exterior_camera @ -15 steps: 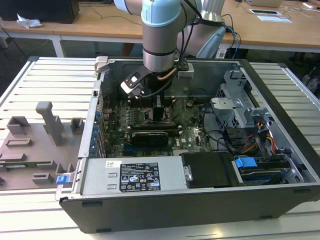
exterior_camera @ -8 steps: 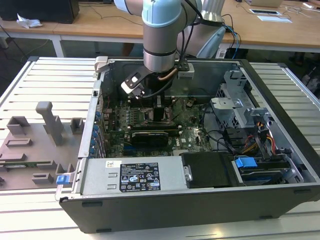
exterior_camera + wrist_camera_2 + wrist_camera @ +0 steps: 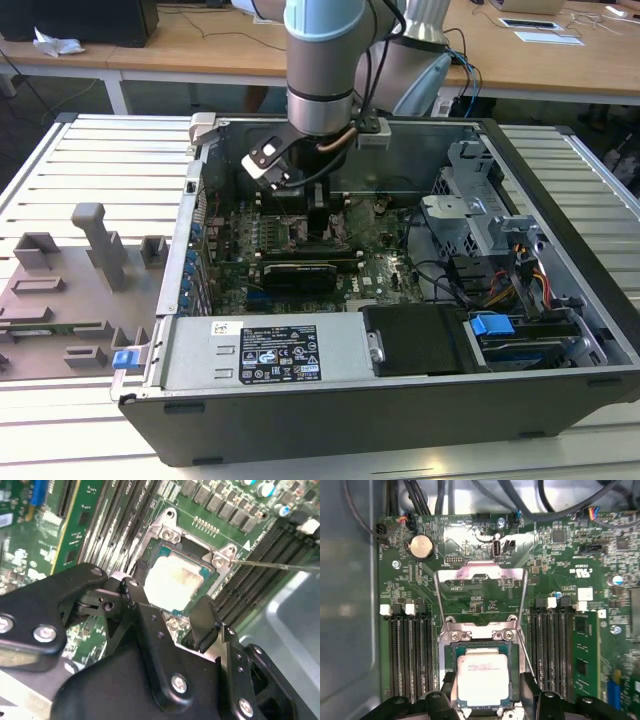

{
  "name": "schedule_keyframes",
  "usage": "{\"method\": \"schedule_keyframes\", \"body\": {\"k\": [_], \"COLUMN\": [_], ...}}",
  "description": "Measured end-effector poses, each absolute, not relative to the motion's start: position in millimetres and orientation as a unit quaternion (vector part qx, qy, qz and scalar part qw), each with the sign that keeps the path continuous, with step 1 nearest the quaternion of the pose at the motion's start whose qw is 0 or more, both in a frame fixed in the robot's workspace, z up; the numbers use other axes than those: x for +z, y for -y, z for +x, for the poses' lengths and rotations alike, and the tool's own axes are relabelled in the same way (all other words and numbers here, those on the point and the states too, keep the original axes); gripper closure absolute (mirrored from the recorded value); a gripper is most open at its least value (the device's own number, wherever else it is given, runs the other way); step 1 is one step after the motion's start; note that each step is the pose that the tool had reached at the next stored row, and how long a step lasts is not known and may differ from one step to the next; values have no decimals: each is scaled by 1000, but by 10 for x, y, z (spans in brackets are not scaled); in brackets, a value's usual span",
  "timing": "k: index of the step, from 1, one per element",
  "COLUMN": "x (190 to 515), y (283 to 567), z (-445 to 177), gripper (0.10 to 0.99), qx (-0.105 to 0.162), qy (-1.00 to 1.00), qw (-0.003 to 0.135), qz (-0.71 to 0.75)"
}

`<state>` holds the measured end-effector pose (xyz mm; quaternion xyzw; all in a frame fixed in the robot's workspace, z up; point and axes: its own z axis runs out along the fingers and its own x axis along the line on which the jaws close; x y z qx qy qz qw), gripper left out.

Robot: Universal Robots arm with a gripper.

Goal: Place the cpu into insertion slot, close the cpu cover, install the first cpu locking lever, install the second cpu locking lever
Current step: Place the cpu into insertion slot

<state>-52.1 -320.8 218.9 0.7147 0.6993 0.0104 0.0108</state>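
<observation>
The cpu [image 3: 482,677] [image 3: 175,582], a pale silver square chip, lies flat in the insertion slot [image 3: 477,630] [image 3: 167,532] on the green board. My gripper [image 3: 487,702] [image 3: 167,605] [image 3: 322,215] hovers low over it, open. One black fingertip [image 3: 442,700] [image 3: 131,591] stands on each side of the chip, with a small gap to it. The cpu cover [image 3: 480,571], a thin silver frame, stands tilted up from its hinge behind the slot. A thin metal locking lever [image 3: 526,655] [image 3: 272,565] sticks out free beside the slot.
Long black memory slots [image 3: 410,650] [image 3: 550,645] flank the socket. A coin battery [image 3: 422,546] and cables [image 3: 445,495] lie behind it. The case wall [image 3: 400,150], drive cage [image 3: 480,210] and power supply [image 3: 270,350] ring the board. Grey fixtures [image 3: 95,240] sit at the exterior view's left.
</observation>
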Motion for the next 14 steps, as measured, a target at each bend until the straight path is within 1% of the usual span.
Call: {"method": "schedule_keyframes", "body": {"k": [4, 7, 8, 10, 11, 14], "x": [2241, 2303, 2350, 2390, 2411, 2493], "y": [3183, 3172, 3170, 3169, 3168, 3167], "z": [-521, -521, -521, -521, -521, -521], "gripper": [486, 678, 678, 796, 796, 976], "qx": [12, 12, 12, 11, 12, 12], "qy": [-699, -699, -699, -699, -699, -699], "qw": [10, 10, 10, 10, 10, 10], "qz": [715, 715, 715, 715, 715, 715]}}
